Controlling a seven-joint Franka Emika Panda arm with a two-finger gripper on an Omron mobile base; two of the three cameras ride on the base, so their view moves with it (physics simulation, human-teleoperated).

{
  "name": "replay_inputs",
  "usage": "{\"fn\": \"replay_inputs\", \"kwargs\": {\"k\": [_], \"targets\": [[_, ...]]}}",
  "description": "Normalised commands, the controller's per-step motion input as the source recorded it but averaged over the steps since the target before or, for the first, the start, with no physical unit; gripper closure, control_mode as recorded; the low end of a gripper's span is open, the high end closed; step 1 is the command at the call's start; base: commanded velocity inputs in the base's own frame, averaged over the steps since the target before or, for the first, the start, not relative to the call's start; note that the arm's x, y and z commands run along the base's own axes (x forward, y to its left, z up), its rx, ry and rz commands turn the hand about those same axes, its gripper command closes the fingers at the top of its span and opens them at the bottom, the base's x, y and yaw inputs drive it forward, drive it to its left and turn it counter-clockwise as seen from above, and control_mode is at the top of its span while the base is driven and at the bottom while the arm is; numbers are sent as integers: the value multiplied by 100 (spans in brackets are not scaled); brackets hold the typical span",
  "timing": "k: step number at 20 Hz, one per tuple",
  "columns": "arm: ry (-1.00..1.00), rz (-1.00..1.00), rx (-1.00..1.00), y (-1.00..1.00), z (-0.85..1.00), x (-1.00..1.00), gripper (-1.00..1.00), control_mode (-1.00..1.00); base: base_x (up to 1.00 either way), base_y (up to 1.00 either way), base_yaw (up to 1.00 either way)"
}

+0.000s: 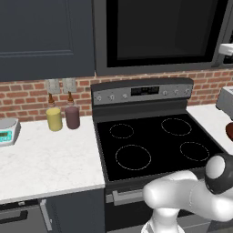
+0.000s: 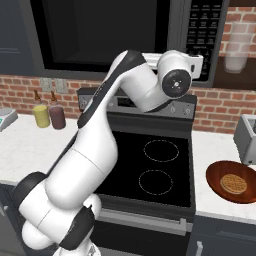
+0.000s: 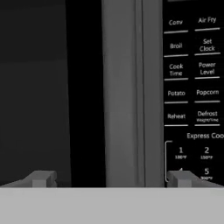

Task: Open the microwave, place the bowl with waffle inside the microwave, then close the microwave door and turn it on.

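Observation:
The microwave hangs above the stove, and its door of black glass is closed. My gripper is open and raised to the door's right edge, close in front of it. In the hand view the grey vertical strip of the door frame stands between the two fingertips, with black glass on its left and the keypad on its right. The gripper holds nothing. The reddish-brown bowl with a waffle sits on the counter right of the stove, and shows at the edge in the left base view.
A black-topped stove lies below the microwave. A yellow bottle and a purple bottle stand on the left counter, with a small scale further left. A grey appliance stands behind the bowl.

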Motion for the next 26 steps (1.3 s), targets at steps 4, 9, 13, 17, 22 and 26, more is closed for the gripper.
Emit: {"fn": "replay_inputs", "kwargs": {"k": [4,9,13,17,22,26], "targets": [[0,0,0,-22,0,19,-100,-100,0,0,0],[1,0,0,-3,0,18,-100,-100,0,0,0],[1,0,0,0,0,11,-100,-100,0,0,0],[0,0,0,4,0,5,-100,-100,0,0,0],[0,0,-1,4,0,10,-100,-100,0,0,0],[0,-2,-2,13,0,15,-100,-100,0,0,0]]}}
